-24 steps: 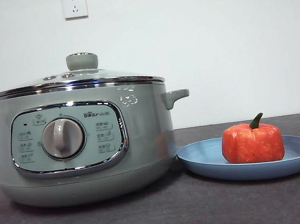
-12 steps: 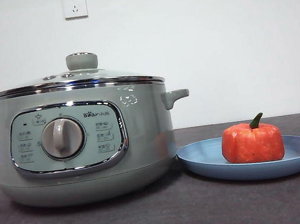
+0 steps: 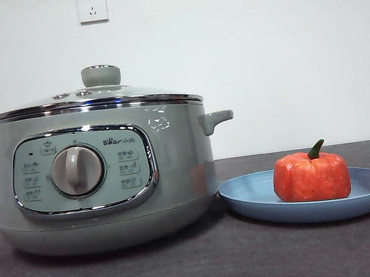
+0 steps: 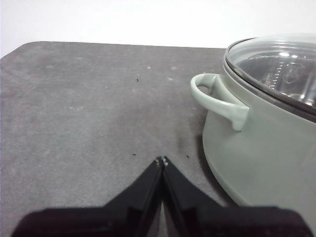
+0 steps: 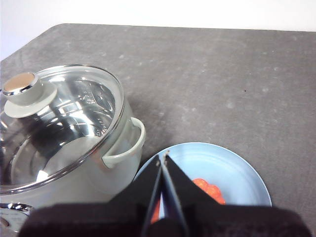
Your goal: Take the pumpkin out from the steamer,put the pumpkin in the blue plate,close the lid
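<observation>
Where front shows pumpkin whole, overhead (partly)

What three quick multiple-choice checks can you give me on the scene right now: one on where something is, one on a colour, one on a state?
1. Where is the pumpkin?
A. Inside the steamer
B. On the blue plate
C. On the bare table

2. What colour is the knob on the lid?
A. Sage green
B. Black
C. Red

3. How does the lid sit?
A. Lying on the table
B. Held by a pincer
C. Closed on the steamer

Answers:
1. B: the front view shows the pumpkin resting on the blue plate, beside the steamer.
2. A: the knob matches the pot's pale green body.
3. C: the lid rests with its chrome rim on the steamer; the left pincer and right pincer are both shut and hold nothing.
</observation>
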You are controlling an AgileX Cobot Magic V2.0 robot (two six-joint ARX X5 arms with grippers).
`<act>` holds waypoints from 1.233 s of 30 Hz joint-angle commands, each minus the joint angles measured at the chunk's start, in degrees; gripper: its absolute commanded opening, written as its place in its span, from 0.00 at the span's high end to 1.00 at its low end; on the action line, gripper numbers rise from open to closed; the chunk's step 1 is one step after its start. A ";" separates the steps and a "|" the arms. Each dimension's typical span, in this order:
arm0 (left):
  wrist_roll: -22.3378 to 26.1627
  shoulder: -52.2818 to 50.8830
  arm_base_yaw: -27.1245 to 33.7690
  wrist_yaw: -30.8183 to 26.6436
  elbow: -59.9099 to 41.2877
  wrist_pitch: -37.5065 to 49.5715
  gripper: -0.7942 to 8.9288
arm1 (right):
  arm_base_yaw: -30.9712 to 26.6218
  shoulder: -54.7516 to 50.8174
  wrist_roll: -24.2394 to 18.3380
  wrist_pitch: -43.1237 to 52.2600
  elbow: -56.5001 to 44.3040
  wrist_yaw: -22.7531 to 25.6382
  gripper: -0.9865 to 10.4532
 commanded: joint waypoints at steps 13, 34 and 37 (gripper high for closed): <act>-0.35 -0.17 0.17 0.02 -0.76 -0.13 0.92 | -11.47 -16.59 -11.50 1.40 -8.41 -6.80 0.93; -0.37 -0.15 0.17 0.02 -0.76 -0.13 0.92 | -30.75 -40.35 -9.07 10.08 -38.95 -19.54 0.93; -0.35 -0.17 0.17 0.04 -0.76 -0.13 0.92 | -30.75 -40.83 -8.83 7.41 -38.95 -19.56 0.93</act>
